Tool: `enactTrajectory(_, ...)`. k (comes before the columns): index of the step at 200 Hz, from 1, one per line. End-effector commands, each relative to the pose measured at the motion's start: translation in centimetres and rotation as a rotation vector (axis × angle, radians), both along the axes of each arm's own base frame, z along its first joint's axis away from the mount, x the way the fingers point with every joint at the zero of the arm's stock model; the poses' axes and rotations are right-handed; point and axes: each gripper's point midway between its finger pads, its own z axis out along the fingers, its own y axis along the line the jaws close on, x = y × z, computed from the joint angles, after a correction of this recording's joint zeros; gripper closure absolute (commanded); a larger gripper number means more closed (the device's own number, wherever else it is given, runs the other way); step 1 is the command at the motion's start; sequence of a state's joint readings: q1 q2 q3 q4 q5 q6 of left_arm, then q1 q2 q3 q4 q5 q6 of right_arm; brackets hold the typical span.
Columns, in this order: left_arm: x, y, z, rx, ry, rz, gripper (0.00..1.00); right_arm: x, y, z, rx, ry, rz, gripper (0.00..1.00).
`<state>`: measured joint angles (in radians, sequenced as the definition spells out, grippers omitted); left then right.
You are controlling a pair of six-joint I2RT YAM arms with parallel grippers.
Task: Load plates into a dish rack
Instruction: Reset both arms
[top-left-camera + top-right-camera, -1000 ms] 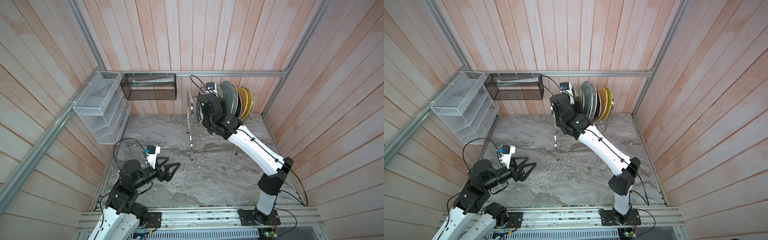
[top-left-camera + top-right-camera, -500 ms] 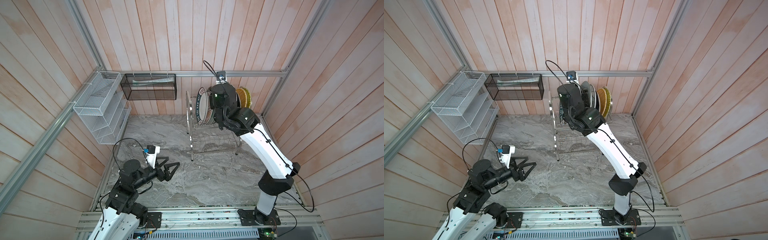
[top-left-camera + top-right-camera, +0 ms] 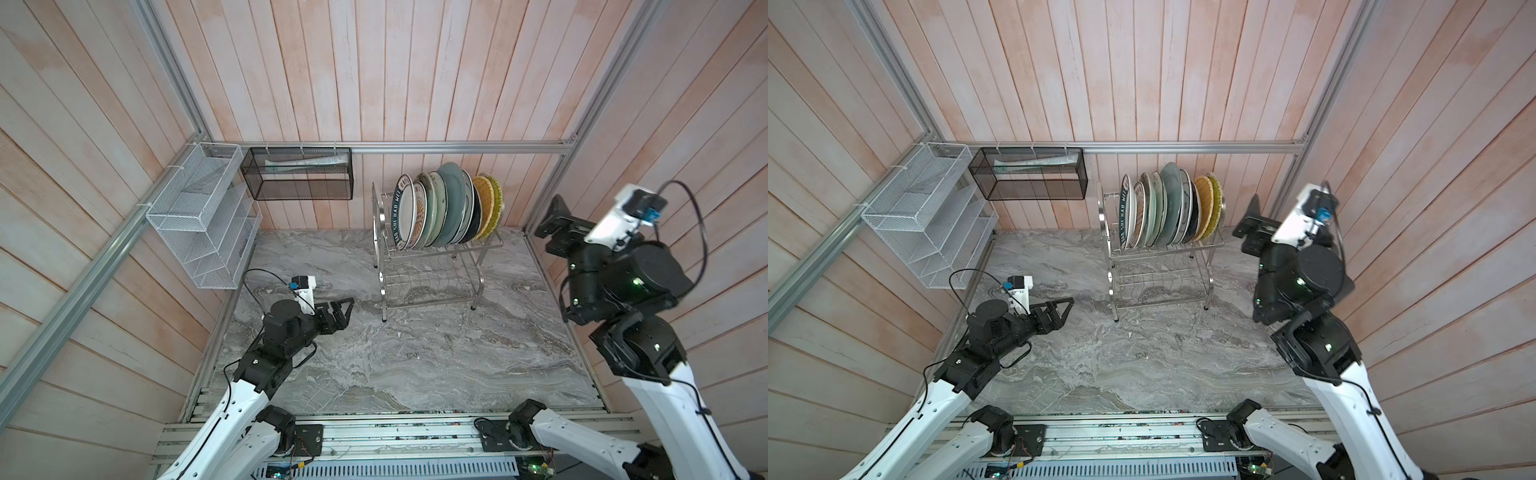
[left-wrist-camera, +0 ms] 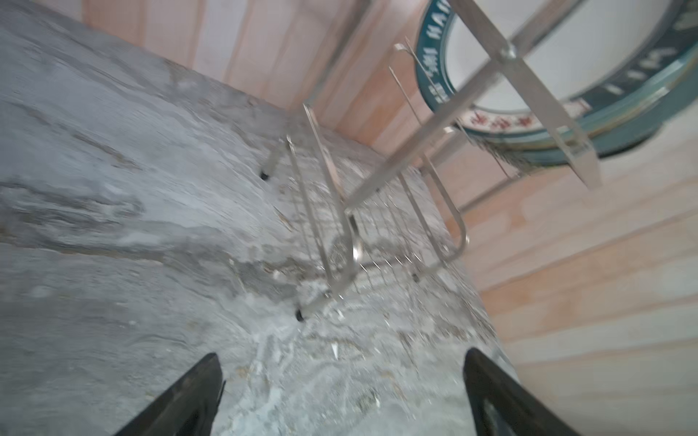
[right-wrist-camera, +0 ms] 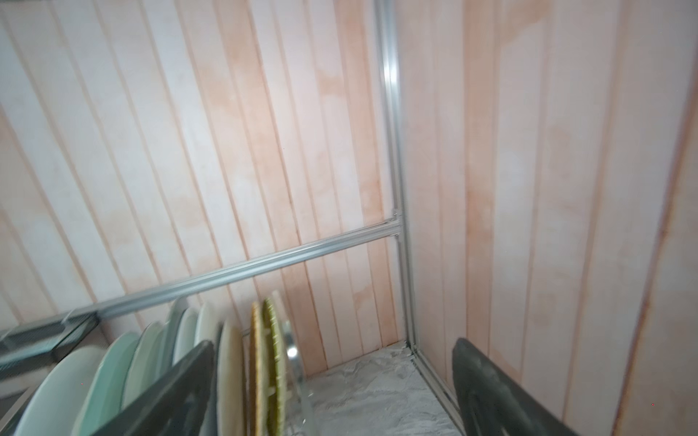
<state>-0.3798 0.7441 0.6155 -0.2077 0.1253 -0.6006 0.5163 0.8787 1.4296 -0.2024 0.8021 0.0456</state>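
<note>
The steel dish rack (image 3: 432, 266) (image 3: 1158, 270) stands at the back of the marble table. Several plates (image 3: 449, 208) (image 3: 1167, 212) stand on edge in its upper tier, with a white plate with a dark lettered rim (image 3: 402, 212) at the left end and woven yellow ones (image 3: 490, 203) at the right. Its lower tier is empty. My right gripper (image 3: 550, 222) (image 3: 1248, 220) hangs open and empty to the right of the rack, near the wall. My left gripper (image 3: 347, 309) (image 3: 1065, 309) is open and empty, well above the table, left of the rack. The left wrist view shows the rack (image 4: 340, 226) and the lettered plate (image 4: 528, 56) beyond my open left gripper (image 4: 342, 355). In the right wrist view the plates' edges (image 5: 264, 358) stand beside my open right gripper (image 5: 334, 343).
A white mesh shelf basket (image 3: 199, 224) hangs on the left wall and a black mesh box (image 3: 299, 178) on the back rail. Wooden walls close in three sides. Bare marble tabletop (image 3: 415, 353) lies in front of the rack.
My right gripper opened, left a plate in the rack's row, and drew back up and to the right, away from the rack. The left arm has moved a little sideways and down.
</note>
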Motion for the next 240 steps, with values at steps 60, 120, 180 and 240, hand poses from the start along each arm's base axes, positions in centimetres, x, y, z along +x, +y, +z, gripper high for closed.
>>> enactTrajectory(60, 1.4, 14.2, -2.9, 0.309, -0.185, 0.78, 0.0, 8.3, -8.9, -24.1, 0.192, 0.104, 0.015, 0.02)
enactTrajectory(120, 2.3, 17.2, -8.0, 0.547, -0.206, 0.814, 0.0, 8.6, -6.4, -37.3, 0.024, 0.252, 0.074, 0.02)
enactTrajectory(180, 3.8, 18.2, -7.8, 0.495, -0.344, 0.752, 0.0, 10.1, -3.7, -41.0, -0.112, 0.277, 0.136, 0.02)
enactTrajectory(240, 7.5, 18.2, -8.6, 0.645, -0.268, 0.684, 0.0, 11.6, -3.3, -41.6, -0.117, 0.297, 0.154, 0.02)
